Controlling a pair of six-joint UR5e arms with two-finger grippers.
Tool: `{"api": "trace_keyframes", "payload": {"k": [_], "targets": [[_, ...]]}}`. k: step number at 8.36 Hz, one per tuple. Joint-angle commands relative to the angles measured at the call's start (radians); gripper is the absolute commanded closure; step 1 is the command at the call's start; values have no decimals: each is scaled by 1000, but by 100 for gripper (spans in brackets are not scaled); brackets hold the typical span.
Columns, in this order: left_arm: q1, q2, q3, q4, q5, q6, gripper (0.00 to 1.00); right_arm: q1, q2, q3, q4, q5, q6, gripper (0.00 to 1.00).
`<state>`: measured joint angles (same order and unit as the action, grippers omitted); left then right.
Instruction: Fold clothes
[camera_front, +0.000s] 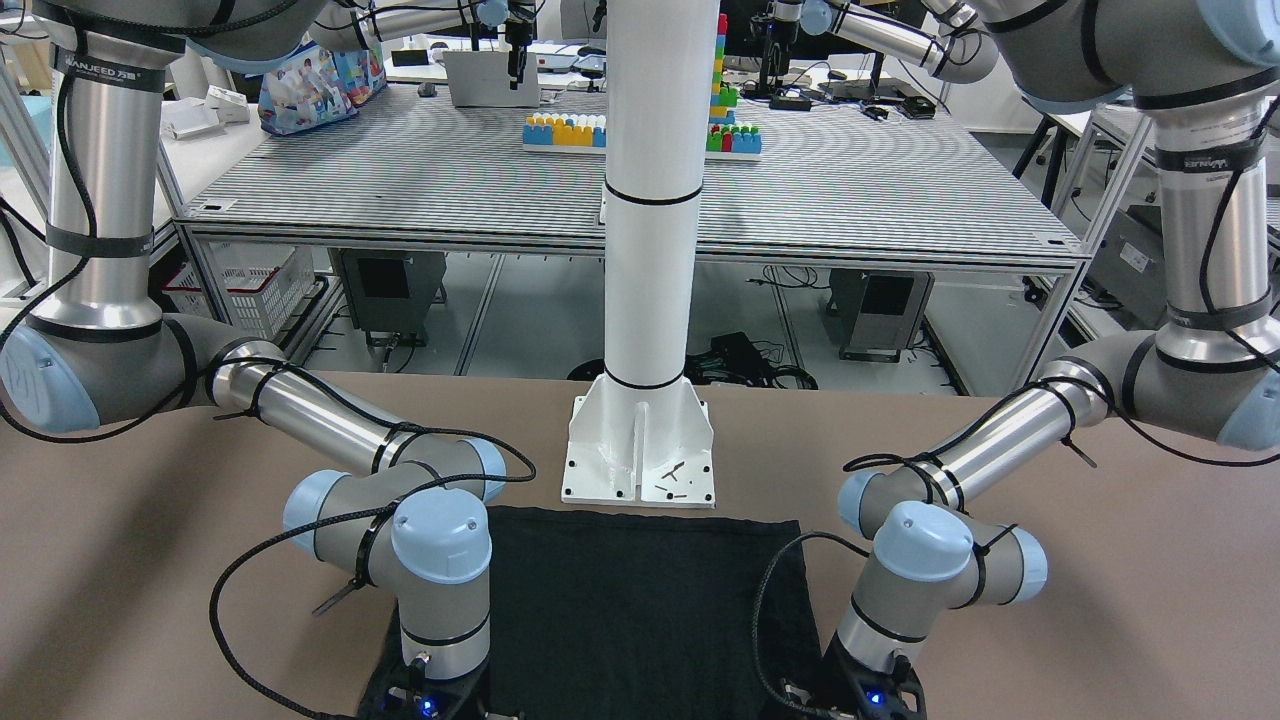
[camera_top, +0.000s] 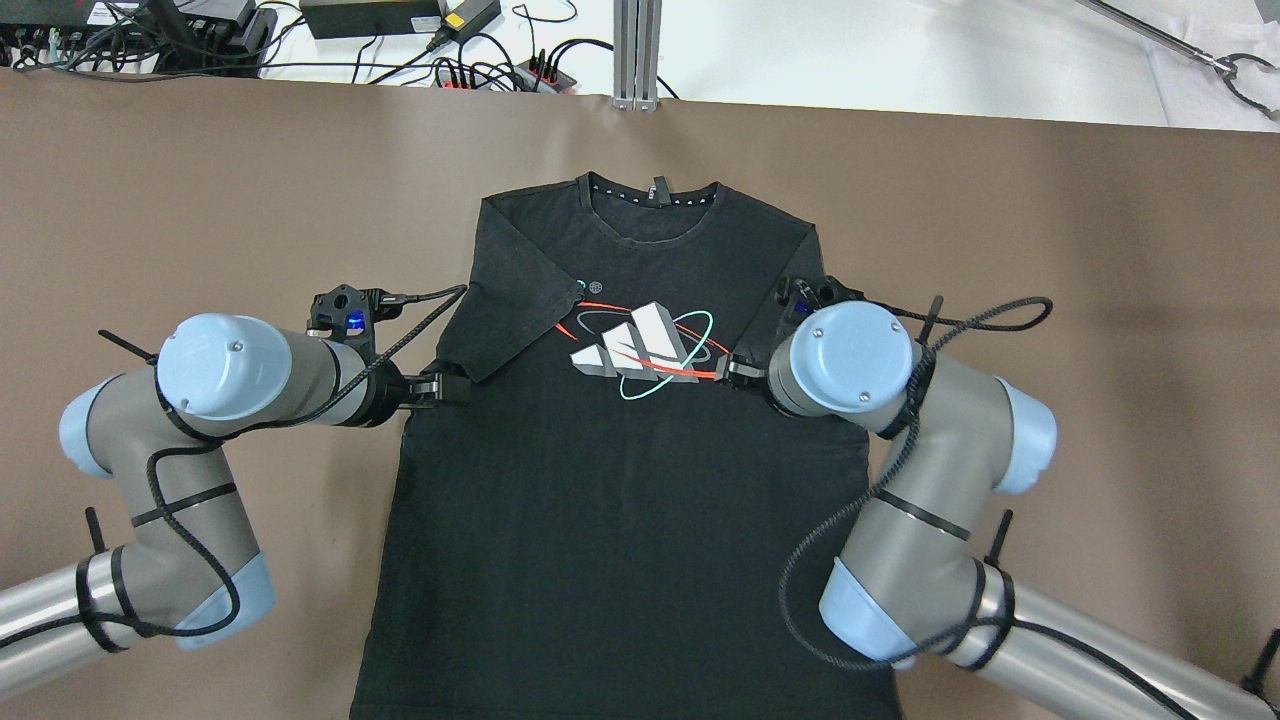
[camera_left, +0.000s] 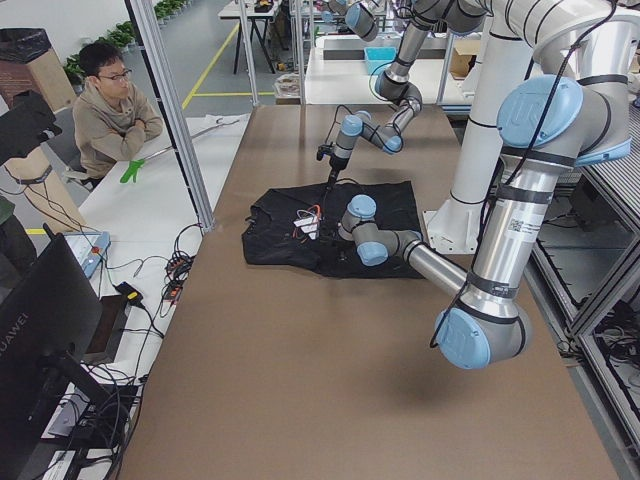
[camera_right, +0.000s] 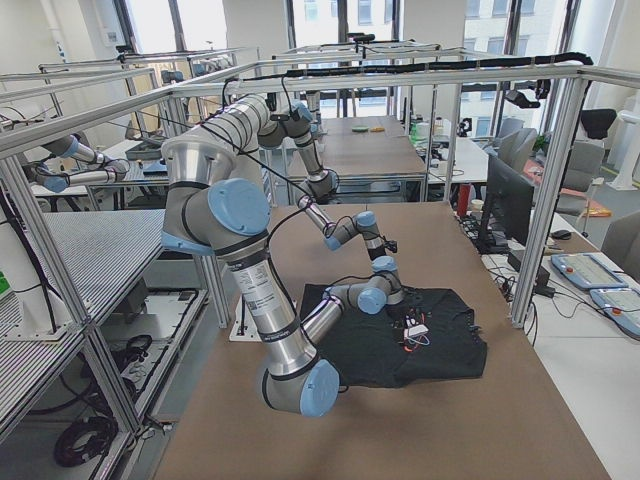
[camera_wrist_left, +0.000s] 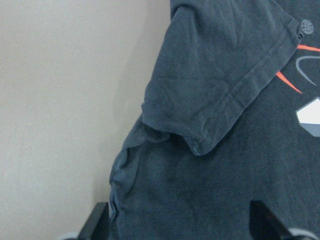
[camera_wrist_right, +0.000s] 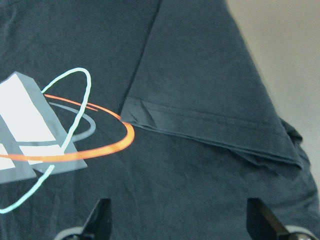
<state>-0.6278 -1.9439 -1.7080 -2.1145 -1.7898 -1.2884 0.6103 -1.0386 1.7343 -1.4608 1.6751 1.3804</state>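
Observation:
The clothes are one black T-shirt (camera_top: 620, 500) lying flat on the brown table, collar at the far side, with a white, red and teal logo (camera_top: 640, 350) on the chest. Both short sleeves are folded inward over the body: one (camera_wrist_left: 220, 90) shows in the left wrist view, the other (camera_wrist_right: 200, 85) in the right wrist view. My left gripper (camera_top: 440, 385) hovers at the shirt's left edge below the folded sleeve, jaws open and empty (camera_wrist_left: 185, 230). My right gripper (camera_top: 745, 370) hovers over the right chest beside the logo, jaws open and empty (camera_wrist_right: 180, 225).
The white post (camera_front: 650, 200) stands on its base (camera_front: 640, 450) just behind the shirt's hem (camera_front: 640, 525). Cables and power strips (camera_top: 480, 70) lie beyond the table's far edge. A seated person (camera_left: 110, 100) watches from that side. Bare brown table (camera_top: 200, 200) flanks the shirt.

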Motion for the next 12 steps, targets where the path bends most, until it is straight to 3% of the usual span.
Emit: {"api": "trace_keyframes", "payload": {"k": [1,3,6,8,12], "targets": [[64,113,-149,-1,32,-112,0,-95,-234,273,-4,-50,188,5],[66,114,-180,-1,29,-193,0,-202,-341,382,-3,-109,462,5],[68,111,-180,-1,32,-210,0,-418,-542,534,-4,-199,731,10],[68,114,-183,-1,50,-213,0,-559,-616,548,-4,-310,854,31],[68,123,-188,-1,61,-213,0,-718,-653,510,-3,-399,879,36]]}}
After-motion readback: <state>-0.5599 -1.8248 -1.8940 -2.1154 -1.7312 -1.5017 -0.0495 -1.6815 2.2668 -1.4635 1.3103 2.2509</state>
